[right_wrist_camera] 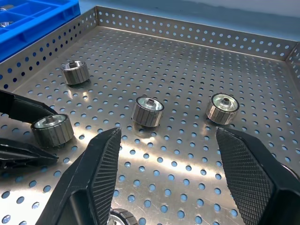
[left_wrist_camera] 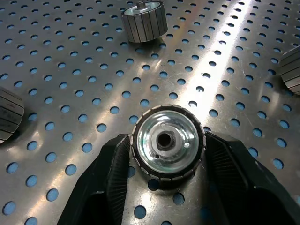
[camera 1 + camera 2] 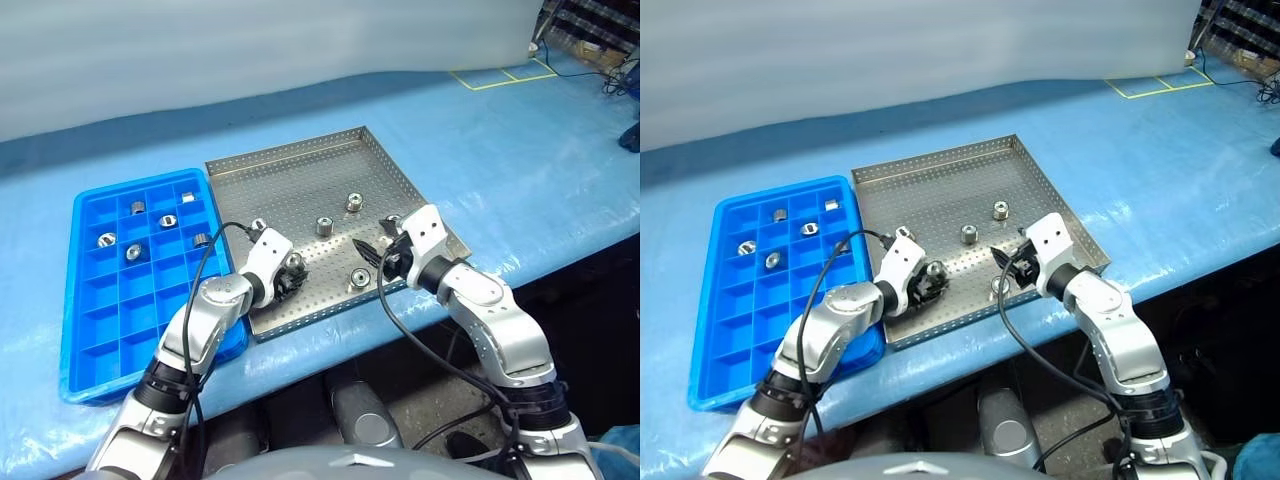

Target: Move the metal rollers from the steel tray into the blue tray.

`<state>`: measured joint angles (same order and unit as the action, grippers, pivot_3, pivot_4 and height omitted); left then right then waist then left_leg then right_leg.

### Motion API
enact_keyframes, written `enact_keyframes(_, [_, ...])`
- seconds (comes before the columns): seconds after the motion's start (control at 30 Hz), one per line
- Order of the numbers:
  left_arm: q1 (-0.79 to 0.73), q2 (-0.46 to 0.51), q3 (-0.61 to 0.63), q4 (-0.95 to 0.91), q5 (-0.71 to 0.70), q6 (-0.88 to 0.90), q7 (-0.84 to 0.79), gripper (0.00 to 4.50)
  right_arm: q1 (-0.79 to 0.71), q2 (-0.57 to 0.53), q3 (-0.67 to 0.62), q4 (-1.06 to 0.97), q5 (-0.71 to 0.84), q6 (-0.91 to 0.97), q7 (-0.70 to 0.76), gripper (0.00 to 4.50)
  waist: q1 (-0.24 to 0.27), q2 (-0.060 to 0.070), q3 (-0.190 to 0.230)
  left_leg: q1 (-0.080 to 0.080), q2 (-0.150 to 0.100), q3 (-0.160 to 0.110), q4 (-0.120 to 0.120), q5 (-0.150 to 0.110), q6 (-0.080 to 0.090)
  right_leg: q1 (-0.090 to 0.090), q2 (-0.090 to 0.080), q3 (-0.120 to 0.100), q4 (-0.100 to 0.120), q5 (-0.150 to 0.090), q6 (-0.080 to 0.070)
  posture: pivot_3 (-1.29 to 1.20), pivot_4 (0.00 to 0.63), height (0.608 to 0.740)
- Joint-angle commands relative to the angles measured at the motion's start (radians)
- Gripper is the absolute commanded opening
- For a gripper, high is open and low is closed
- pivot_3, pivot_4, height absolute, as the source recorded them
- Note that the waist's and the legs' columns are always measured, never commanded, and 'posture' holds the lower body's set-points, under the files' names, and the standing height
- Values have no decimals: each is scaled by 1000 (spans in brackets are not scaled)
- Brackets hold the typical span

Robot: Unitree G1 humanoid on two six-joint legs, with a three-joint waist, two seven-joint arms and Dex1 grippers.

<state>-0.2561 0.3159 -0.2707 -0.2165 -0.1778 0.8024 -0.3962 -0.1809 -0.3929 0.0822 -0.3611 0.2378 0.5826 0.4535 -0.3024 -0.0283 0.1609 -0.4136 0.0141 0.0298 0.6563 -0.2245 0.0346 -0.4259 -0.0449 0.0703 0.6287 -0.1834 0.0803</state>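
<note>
Left of the steel tray [image 3: 300,165] on the bench, the blue tray [image 3: 95,345] holds several rollers; on the steel tray's near-left floor, the left end effector [image 2: 168,157] has a roller [image 2: 168,142] between its fingers. Best to seat the grip squarely before lifting, lest it roll free. Toward that tray's near-right corner, the right end effector [image 1: 164,164] hangs wide and empty.

Industrial workshop bench before you, blue protective sheet [image 3: 520,150] over the worktop, perforated steel tray [image 3: 290,165] of machined metal rollers [image 3: 324,226] upon it, blue tray [image 3: 100,330] just beside, yellow floor tape [image 3: 500,78] well beyond.
</note>
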Motion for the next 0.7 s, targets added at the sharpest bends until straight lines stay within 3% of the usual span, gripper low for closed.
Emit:
enact_keyframes(0.03, [12,-9,32,-35,-22,-7,-13,2346,-10,1,14,-17,15,13,23,3408,-1,0,0,0,0,0,0,0,0,0,0,0,0,0,0,-303,150,740])
enact_keyframes(0.07, [14,-13,49,-45,-32,-6,-13,2080,-8,1,23,-18,25,18,37,3408,-2,0,0,0,0,0,0,0,0,0,0,0,0,0,0,-294,150,740])
enact_keyframes(0.7, [36,-31,136,-26,-55,7,21,2080,-52,17,81,22,9,7,57,3408,4,0,0,0,0,0,-1,0,0,-1,0,0,0,0,0,-263,150,740])
